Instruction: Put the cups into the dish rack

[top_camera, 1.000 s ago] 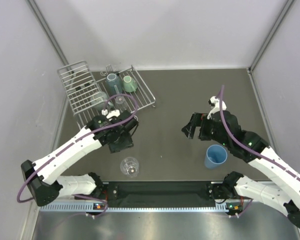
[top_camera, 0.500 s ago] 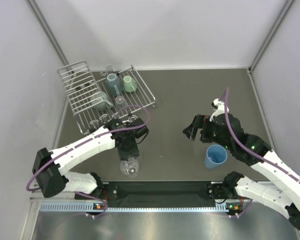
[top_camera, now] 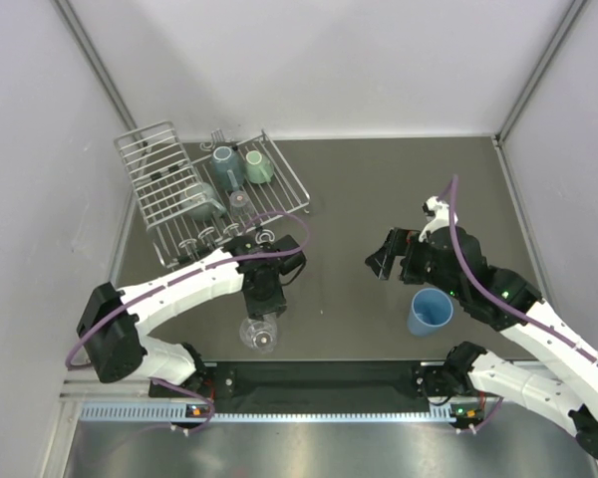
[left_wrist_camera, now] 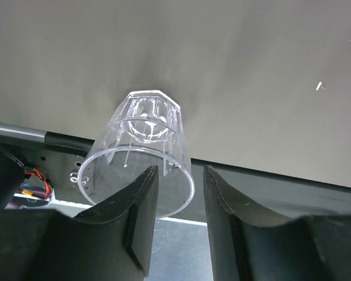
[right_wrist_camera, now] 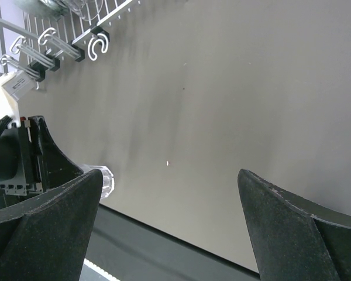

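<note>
The left tool (left_wrist_camera: 181, 170) stands partly apart over one clear glass (left_wrist_camera: 146, 123). The left wrist view shows the right-hand part of the glass rim between the two fingers, one finger (left_wrist_camera: 137, 216) in front of the mouth and the other outside the wall. The gap is wider than the wall, and I cannot tell whether either finger touches it. The glass stands upright on the dark tabletop (left_wrist_camera: 251, 70), base down. In the top view this glass (top_camera: 260, 337) is at the lower centre-left, close to the near edge, with the left tool (top_camera: 260, 317) just above it.

The right tool (top_camera: 379, 261) is right of centre with its two fingers spread wide, and the right wrist view shows only bare tabletop between them (right_wrist_camera: 169, 172). One blue tumbler (top_camera: 431, 311) stands upright, mouth up, just below and to the right of that tool and apart from it.

The one dish rack (top_camera: 164, 179) is in the upper left of the top view. On its flat grid are two mugs side by side, one grey-teal (top_camera: 224, 162) and one mint-green (top_camera: 258, 166). Below them is one small clear glass (top_camera: 241, 199). Left of it is one pale shape (top_camera: 197, 199), too blurred to name. That makes five cups counted: three in the rack and two on the tabletop. A row of hooks (right_wrist_camera: 96, 47) lines the rack's edge.
</note>
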Controlling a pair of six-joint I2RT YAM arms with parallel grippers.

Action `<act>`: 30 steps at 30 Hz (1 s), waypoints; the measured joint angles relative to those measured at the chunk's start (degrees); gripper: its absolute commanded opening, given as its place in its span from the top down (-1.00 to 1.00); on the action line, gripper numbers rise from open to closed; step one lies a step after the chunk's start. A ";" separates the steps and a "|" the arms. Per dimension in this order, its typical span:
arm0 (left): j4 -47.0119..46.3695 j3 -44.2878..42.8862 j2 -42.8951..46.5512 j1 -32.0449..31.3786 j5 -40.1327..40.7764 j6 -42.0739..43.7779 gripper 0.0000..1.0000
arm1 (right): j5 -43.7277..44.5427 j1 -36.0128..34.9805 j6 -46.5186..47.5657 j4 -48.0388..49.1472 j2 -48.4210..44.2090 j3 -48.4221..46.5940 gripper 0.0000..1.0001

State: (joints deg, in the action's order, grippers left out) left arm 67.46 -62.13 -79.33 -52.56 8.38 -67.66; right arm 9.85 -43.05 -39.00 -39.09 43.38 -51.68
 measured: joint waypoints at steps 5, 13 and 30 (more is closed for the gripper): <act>-0.50 0.50 -1.77 0.00 -0.04 -0.17 0.24 | 0.20 0.00 0.37 -0.02 0.00 0.00 -0.96; -1.05 2.49 -1.92 -0.02 -0.04 -2.32 0.60 | 0.61 0.00 0.44 -0.48 0.00 0.70 -0.96; -0.42 -2.64 -1.55 -0.07 1.55 -0.52 1.00 | 0.61 0.00 0.46 -0.46 -0.02 0.72 -0.98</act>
State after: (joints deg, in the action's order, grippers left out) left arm 67.05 -64.77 -80.88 -52.62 9.93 -68.18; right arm 10.46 -43.05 -38.54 -39.55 43.35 -50.96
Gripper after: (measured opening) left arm 0.036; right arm 0.985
